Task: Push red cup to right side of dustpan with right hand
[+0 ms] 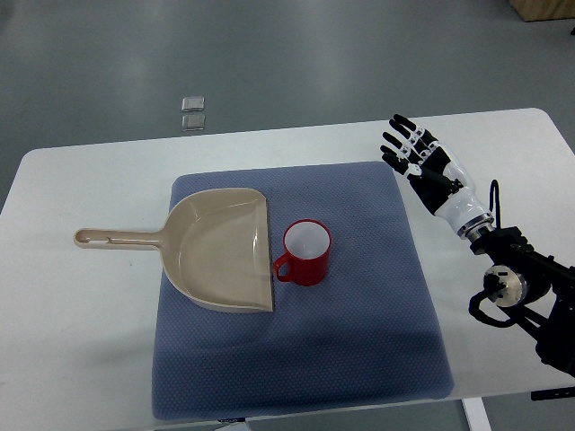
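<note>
Your red cup (306,252) stands upright on the blue mat (359,341), mouth up, white inside, its handle turned toward the near left. It sits just beside the straight open lip of the beige dustpan (220,247), on the dustpan's right, handle almost touching that edge. The dustpan's long handle runs left, off the mat onto the white table (81,341). Look right: your right hand (422,162) hovers past the mat's far right corner, well apart from the cup, fingers spread and extended, holding nothing.
</note>
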Robot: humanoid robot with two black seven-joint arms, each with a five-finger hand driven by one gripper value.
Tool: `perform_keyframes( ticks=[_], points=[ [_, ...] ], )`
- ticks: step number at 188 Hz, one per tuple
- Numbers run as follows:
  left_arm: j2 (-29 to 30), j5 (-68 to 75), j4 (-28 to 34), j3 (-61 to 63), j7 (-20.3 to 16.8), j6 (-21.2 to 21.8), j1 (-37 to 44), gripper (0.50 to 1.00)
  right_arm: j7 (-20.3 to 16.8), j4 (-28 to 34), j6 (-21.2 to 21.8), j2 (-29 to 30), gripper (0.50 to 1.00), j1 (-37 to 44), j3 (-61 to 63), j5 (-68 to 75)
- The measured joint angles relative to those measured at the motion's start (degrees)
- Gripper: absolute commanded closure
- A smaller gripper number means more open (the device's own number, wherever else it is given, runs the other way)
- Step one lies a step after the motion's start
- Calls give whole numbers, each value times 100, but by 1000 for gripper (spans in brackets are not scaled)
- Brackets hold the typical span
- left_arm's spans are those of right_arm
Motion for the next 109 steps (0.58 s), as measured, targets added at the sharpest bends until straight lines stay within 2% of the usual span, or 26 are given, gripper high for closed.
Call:
perform_keyframes(
  ticks=[20, 74, 109],
  points=[
    [0, 0, 0, 0, 0, 0, 0, 500, -99, -224, -13, 9, 568, 69, 4, 1],
    [0, 0, 0, 0, 0, 0, 0, 500, -850, -436, -22, 25, 568, 636, -175, -38],
    [0, 0, 0, 0, 0, 0, 0, 500, -964, -473, 90, 22, 568, 707, -305, -85]
  ],
)
